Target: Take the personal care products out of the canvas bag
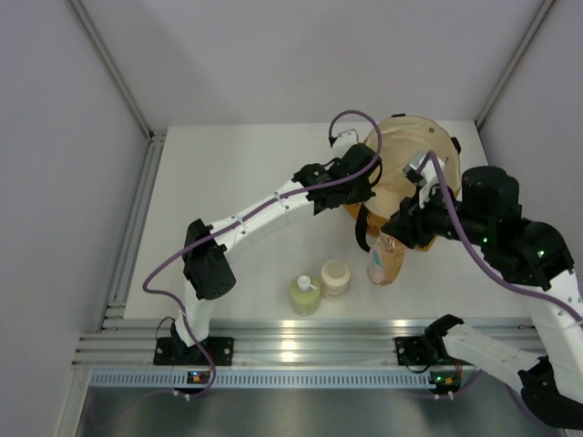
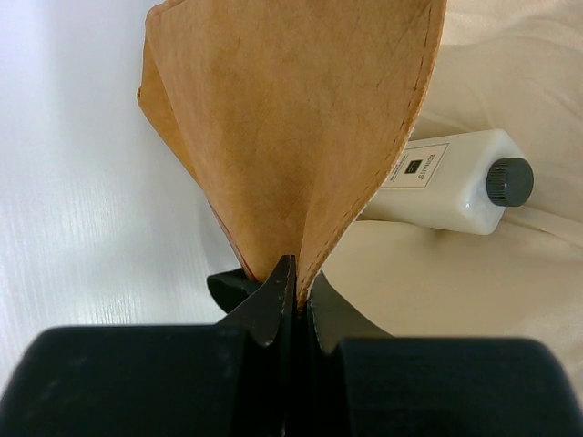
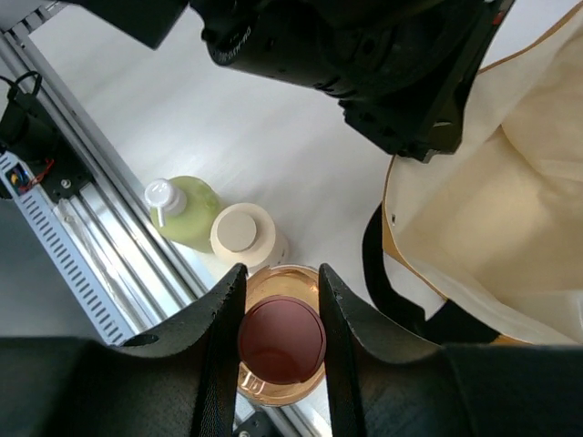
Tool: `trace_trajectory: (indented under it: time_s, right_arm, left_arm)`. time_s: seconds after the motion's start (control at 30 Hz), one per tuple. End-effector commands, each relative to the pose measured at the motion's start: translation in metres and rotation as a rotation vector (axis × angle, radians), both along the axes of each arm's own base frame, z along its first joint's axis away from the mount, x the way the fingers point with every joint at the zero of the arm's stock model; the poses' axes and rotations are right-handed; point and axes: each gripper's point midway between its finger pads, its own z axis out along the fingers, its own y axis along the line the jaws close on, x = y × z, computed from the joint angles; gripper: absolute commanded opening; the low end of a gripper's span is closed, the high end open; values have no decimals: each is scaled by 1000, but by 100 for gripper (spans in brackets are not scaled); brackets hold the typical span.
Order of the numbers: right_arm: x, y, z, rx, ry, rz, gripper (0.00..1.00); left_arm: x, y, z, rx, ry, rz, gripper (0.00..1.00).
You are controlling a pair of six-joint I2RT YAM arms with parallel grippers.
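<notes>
The mustard-tan canvas bag [image 1: 407, 157] lies at the far right of the table with its mouth facing up. My left gripper [image 1: 363, 185] is shut on the bag's tan edge [image 2: 301, 155] and holds it up. Under that flap the white black-capped bottle [image 2: 453, 179] lies on the cream lining. My right gripper [image 3: 281, 296] is shut on the dark red cap [image 3: 281, 340] of the orange bottle [image 1: 383, 260], which is upright just in front of the bag. The yellow-green pump bottle [image 1: 305, 295] and the cream jar [image 1: 335, 277] stand on the table to its left.
An aluminium rail [image 1: 301, 348] runs along the near table edge, close to the standing bottles. The bag's black strap [image 3: 381, 273] loops on the table beside the orange bottle. Grey walls enclose the table on the left, back and right.
</notes>
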Motion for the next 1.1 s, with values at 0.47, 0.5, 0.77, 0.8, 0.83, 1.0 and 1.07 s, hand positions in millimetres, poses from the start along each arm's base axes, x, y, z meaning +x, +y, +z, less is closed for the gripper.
trace_trajectory:
  time_s: [0.47, 0.5, 0.77, 0.8, 0.83, 1.0, 1.07]
  right_arm:
    - [22, 41, -18, 119, -401, 156, 0]
    - [20, 43, -22, 113, -399, 169, 0]
    - [24, 54, -69, 70, -339, 197, 0]
    - [25, 56, -69, 82, -347, 200, 0]
    - [25, 57, -80, 79, -329, 202, 0]
    - [27, 56, -99, 77, -311, 185, 0]
    - [26, 56, -107, 68, -298, 188, 0]
  left_arm:
    - [6, -3, 30, -55, -67, 5, 0]
    - [6, -3, 31, -56, -68, 5, 0]
    - [6, -3, 31, -57, -68, 7, 0]
    - [6, -3, 31, -58, -69, 7, 0]
    - [6, -3, 31, -56, -70, 5, 0]
    - [6, -3, 30, -53, -68, 5, 0]
    - [6, -2, 30, -51, -68, 4, 0]
